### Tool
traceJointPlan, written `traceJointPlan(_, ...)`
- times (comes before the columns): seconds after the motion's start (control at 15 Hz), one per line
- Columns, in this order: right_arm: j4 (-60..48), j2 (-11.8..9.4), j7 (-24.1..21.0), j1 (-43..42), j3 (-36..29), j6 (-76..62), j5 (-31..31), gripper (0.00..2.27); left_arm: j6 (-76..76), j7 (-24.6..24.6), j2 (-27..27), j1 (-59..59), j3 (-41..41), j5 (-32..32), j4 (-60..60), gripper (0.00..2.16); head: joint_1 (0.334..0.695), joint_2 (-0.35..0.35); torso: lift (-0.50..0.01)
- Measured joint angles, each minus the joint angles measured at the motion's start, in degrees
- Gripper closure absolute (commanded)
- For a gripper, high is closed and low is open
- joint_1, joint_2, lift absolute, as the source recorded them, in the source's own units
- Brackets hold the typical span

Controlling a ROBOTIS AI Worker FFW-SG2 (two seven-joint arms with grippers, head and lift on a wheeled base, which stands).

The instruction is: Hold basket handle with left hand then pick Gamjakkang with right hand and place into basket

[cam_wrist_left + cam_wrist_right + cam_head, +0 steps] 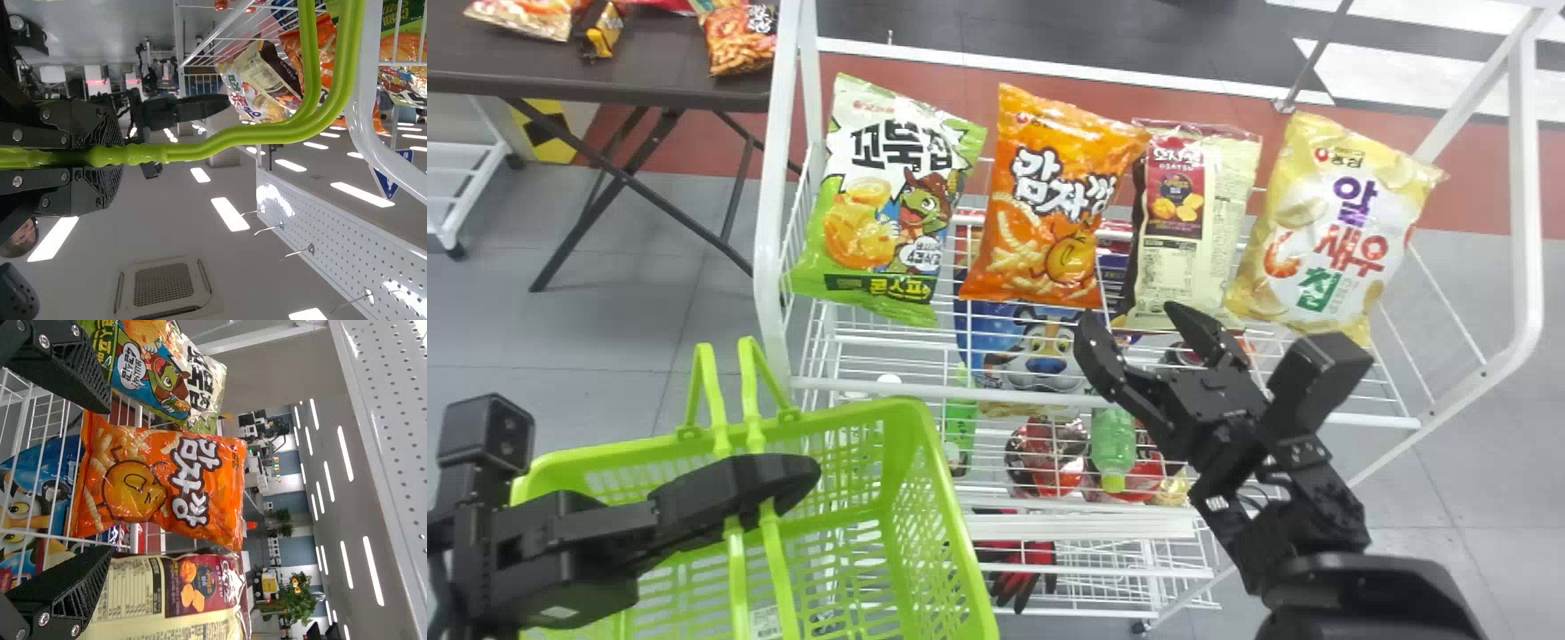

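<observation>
In the head view my left gripper [783, 484] is over the green basket [920, 498], on its handle [738, 551]. The left wrist view has the left gripper [100, 157] shut on the green handle [220, 143]. My right gripper [1138, 342] stands open in front of the rack, just below the orange Gamjakkang bag [1049, 200]. In the right wrist view, the right gripper [103, 480] has its fingers spread wide, with the Gamjakkang bag [160, 483] standing beyond the gap between them, apart from both.
A green snack bag [885, 200] leans left of the Gamjakkang; a cream and red bag [1192, 222] and a yellow bag [1334, 227] are on its right. The white rack's front rail [978, 391] runs between basket and bags. A dark table [649, 62] stands at the back left.
</observation>
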Motion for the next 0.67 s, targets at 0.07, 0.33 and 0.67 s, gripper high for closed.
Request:
traceJointPlan(0.07, 0.8, 0.0, -1.0, -1.7, 1.0, 1.0, 0.6, 0.07, 0.0, 0.0, 0.0, 0.0, -0.1, 0.0, 0.0, 2.14, 0.695, -0.139, -0.017)
traceJointPlan(0.33, 4.4, 0.0, -4.5, -8.1, 4.0, 4.4, 2.1, 0.07, 0.0, 0.2, 0.2, -0.1, -0.2, -0.1, 0.1, 2.14, 0.695, -0.103, -0.017)
traceJointPlan(0.67, 10.9, 0.0, -8.3, -15.8, 7.8, 6.7, 4.1, 0.07, 0.0, 0.2, 0.4, -0.3, -0.3, -0.1, 0.5, 2.14, 0.695, -0.065, -0.017)
